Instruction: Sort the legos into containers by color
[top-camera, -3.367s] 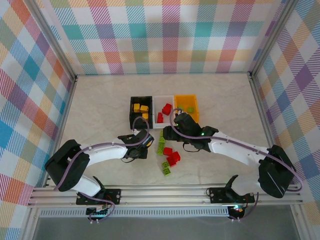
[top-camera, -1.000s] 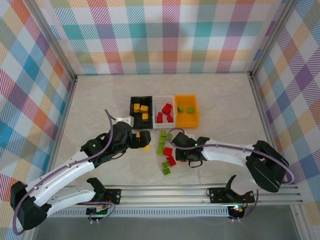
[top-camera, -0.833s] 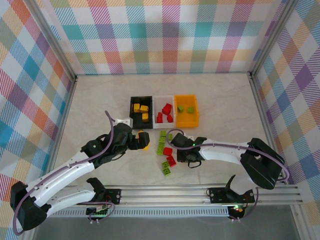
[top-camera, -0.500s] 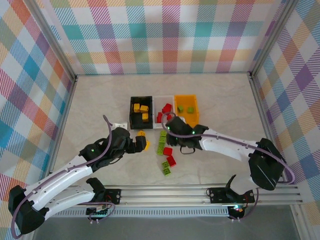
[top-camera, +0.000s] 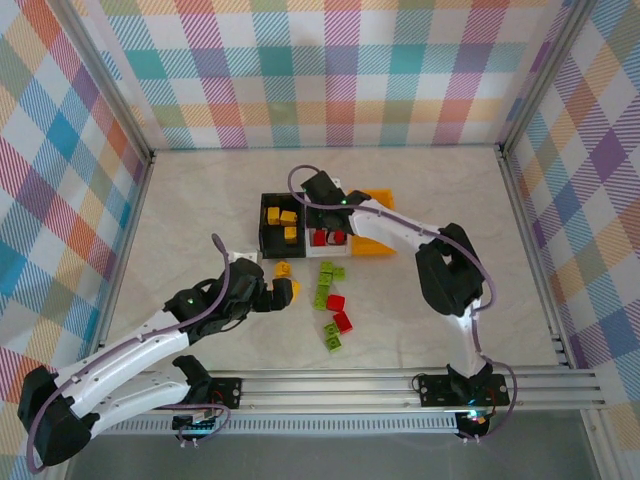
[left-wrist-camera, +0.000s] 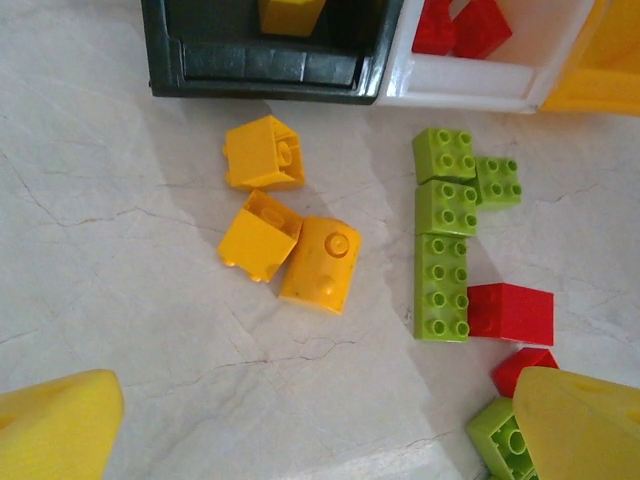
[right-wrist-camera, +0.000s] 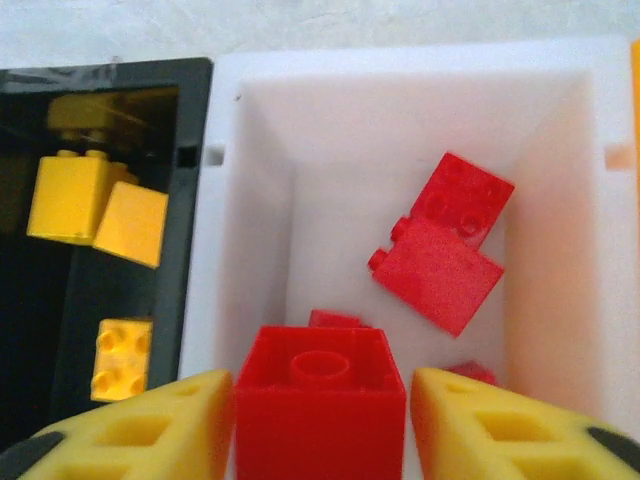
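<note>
bins (left-wrist-camera: 270, 68): 3 | loose yellow bricks (left-wrist-camera: 262, 152): 3 | loose red bricks (left-wrist-camera: 510, 313): 2 | loose green bricks (left-wrist-camera: 441, 285): about 5

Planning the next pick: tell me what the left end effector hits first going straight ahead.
Likely the two touching yellow bricks on the table, about centred ahead of the open left end effector; depth is hard to judge.

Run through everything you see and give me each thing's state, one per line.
Left claw, open, empty.
Right claw, opening to release red brick, above white bin.
Black bin, holding yellow bricks.
White bin, holding red bricks.
Orange bin, contents hidden.
Loose yellow bricks, unsorted on table.
Loose green bricks, unsorted.
Loose red bricks, unsorted.
</note>
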